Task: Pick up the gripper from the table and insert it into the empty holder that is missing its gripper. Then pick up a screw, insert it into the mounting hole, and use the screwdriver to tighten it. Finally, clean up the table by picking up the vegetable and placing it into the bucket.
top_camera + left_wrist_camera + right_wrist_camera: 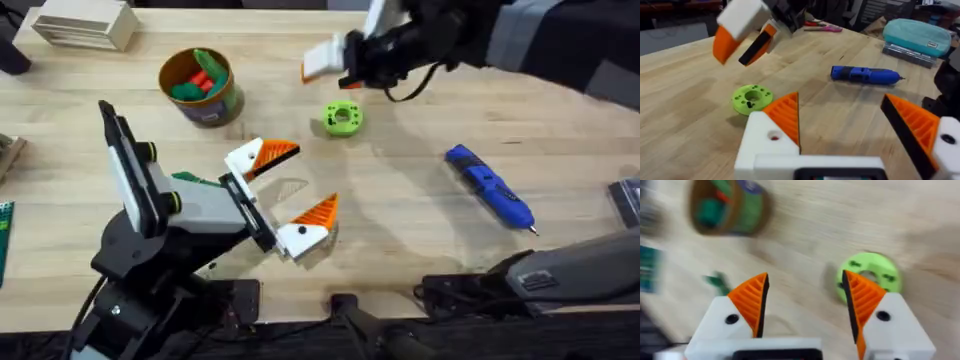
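Note:
My left gripper [315, 175] [840, 107] stands open well above the table's middle, both white mounts carrying orange tips. My right gripper [325, 62] [807, 305] hovers open over the far side, also with both orange tips and nothing between them. The loose gripper is already in its holder on my left gripper, and a black screw stands in the green ring. The blue screwdriver [490, 187] [864, 74] lies at the right. A small dark green piece [190, 178] [717, 280], seemingly the vegetable, lies beside the left arm. The bucket [215, 108] [752, 210] at the back left holds green and red toys.
A bright green ring [342, 117] [752, 97] [875, 267] lies between the two grippers. A white box [85, 22] sits at the far left corner. Pink scissors [822, 27] and a teal pouch [917, 32] lie toward the right side.

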Tool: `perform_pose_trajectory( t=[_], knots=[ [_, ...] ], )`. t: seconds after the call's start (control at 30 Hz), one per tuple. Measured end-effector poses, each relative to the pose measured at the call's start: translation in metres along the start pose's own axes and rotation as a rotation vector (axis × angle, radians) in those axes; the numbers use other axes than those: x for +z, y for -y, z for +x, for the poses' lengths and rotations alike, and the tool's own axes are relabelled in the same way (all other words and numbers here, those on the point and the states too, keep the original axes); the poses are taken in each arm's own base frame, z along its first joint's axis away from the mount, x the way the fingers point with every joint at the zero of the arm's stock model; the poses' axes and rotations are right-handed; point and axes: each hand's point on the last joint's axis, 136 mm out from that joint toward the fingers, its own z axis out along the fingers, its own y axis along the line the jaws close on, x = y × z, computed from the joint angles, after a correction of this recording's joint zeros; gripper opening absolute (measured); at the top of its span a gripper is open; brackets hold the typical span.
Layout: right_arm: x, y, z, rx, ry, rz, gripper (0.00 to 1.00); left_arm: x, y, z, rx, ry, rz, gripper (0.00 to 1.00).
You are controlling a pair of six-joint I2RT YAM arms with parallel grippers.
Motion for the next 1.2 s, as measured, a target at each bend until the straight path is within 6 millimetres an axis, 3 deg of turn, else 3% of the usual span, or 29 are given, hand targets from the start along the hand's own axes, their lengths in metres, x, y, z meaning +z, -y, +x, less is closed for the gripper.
perform_pose_trajectory(
  t=[0.13,0.27,0.47,0.53,0.8,1.2],
  knots=[
    [0.009,0.011,0.021,-0.180,-0.054,0.177,0.777,0.000,0.000,0.000,0.000,0.000,0.000,0.987],
    [0.025,0.029,0.038,-0.260,-0.127,0.280,0.638,0.000,0.000,0.000,0.000,0.000,0.001,0.987],
    [0.041,0.048,0.048,-0.291,-0.179,0.344,0.478,0.000,0.000,0.000,0.000,0.000,0.002,0.987],
    [0.044,0.048,0.044,-0.306,-0.162,0.350,0.363,0.000,0.000,0.000,0.000,0.000,0.002,0.987],
    [0.058,0.039,0.057,-0.347,-0.195,0.340,0.318,0.000,0.000,0.000,0.000,0.000,0.002,0.987],
    [0.060,0.046,0.058,-0.358,-0.197,0.382,0.010,0.000,0.000,0.000,0.000,0.000,0.002,0.987]
  ],
)
